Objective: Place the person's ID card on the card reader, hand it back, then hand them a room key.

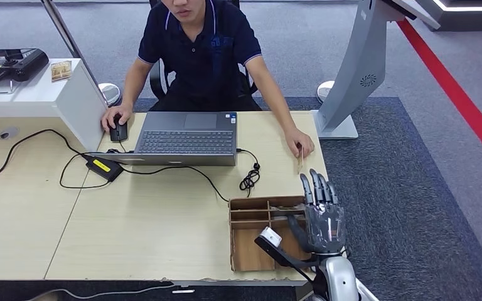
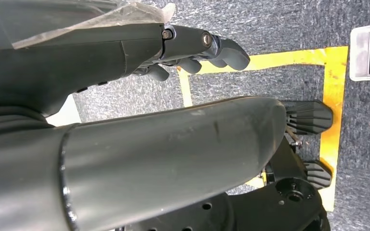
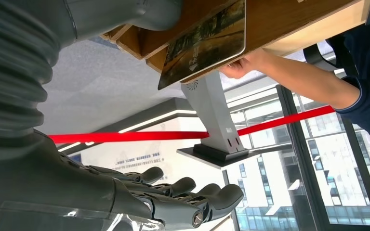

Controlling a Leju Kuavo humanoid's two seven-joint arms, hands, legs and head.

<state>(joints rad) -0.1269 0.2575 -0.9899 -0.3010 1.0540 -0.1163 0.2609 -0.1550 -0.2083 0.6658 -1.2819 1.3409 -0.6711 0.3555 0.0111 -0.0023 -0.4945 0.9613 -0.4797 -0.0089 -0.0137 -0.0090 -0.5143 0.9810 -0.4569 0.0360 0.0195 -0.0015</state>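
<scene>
Pale wooden surface (image 1: 163, 219) beside grey carpet, a seated person's hand (image 1: 300, 143) offering a thin tan ID card (image 1: 300, 159) edge-on near its edge, and the right robot hand (image 1: 322, 213), fingers spread and empty, raised close by, apparently to receive it.

Card (image 1: 300, 158) seen edge-on under the person's hand (image 1: 299, 142), face unreadable

Picture-printed card (image 3: 204, 42) held edge-up at table edge by person's fingers

A laptop (image 1: 187, 139) sits mid-table (image 1: 132, 226) before the person (image 1: 201, 53); a mouse (image 1: 118, 131) lies left of it; a wooden tray (image 1: 251, 235) sits at the table's near right corner.
</scene>
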